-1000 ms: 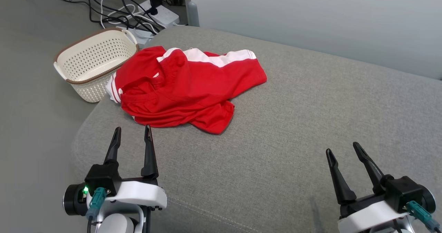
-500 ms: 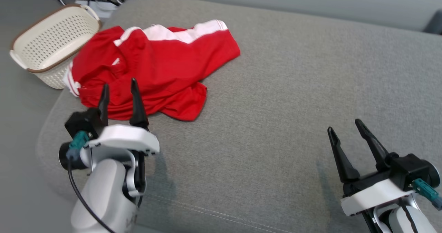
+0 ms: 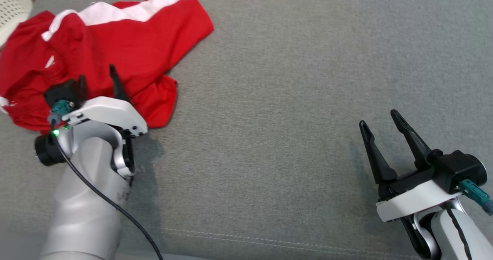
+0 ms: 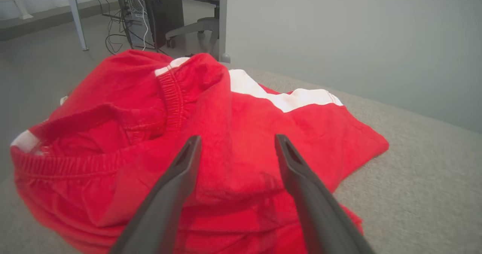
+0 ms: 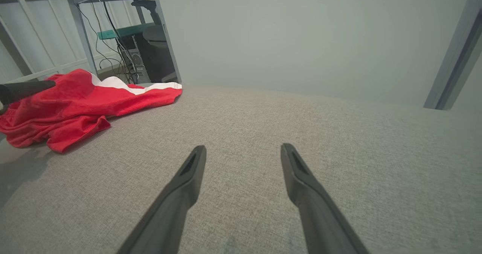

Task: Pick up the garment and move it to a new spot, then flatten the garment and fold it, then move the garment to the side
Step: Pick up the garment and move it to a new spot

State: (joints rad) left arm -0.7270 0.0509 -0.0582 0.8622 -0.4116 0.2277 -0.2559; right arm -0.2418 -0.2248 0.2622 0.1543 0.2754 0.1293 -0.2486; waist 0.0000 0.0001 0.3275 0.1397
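Red shorts point(image 3: 115, 40): lying crumpled at the far-left edge of the grey cushion point(image 3: 289, 79), hem nearing the cream perforated basket point(image 3: 9, 5). Left gripper point(image 3: 96, 72): hovering over them, fingers spread, gripping nothing. Right gripper point(image 3: 378, 118): idling agape above wide open upholstery.

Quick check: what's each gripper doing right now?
Left gripper: open, over the red garment, holding nothing.
Right gripper: open, empty, above the grey cushion.
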